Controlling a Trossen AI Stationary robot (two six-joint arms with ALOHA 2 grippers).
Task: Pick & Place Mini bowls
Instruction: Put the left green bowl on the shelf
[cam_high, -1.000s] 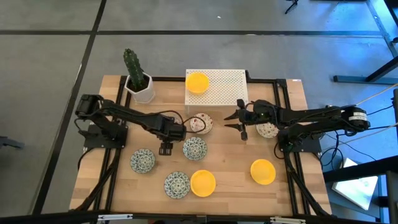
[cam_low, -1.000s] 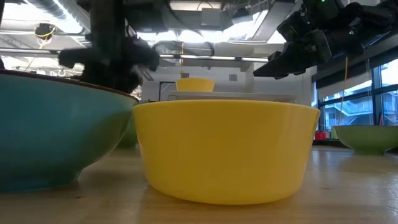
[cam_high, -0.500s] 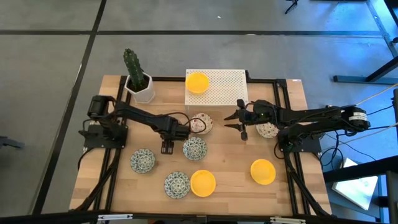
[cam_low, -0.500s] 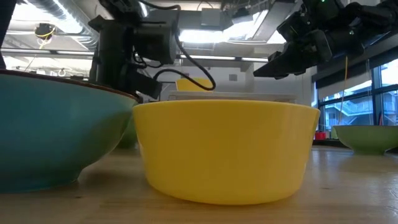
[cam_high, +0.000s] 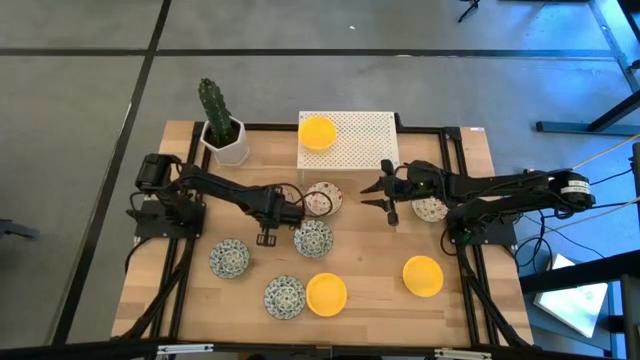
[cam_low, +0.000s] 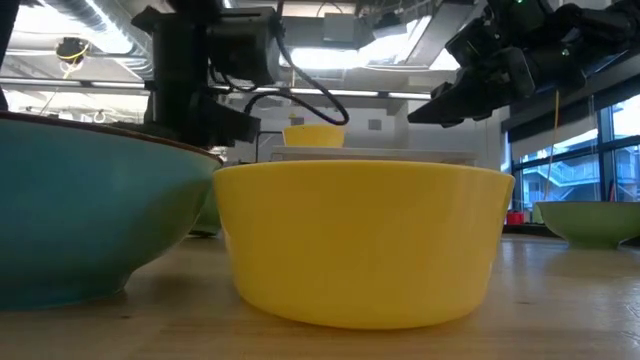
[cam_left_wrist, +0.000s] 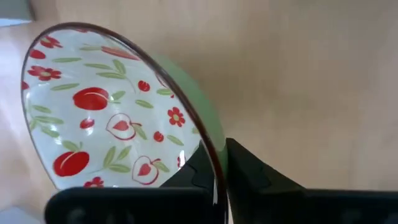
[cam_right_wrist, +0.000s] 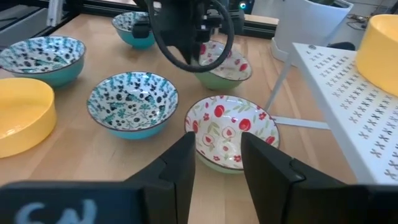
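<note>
Three cream floral glazed mini bowls (cam_left_wrist: 106, 118): rigid, slick, breakable; left gripper (cam_left_wrist: 214, 171) jaws pinched on thin rim at 6 o'clock; right gripper (cam_right_wrist: 216, 163) jaws parted, empty.

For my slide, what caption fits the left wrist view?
Left gripper shut on the rim of a floral mini bowl above the wooden table.

No readable text, label, brand or number shows anywhere except for a lettered marking on the right gripper.
</note>
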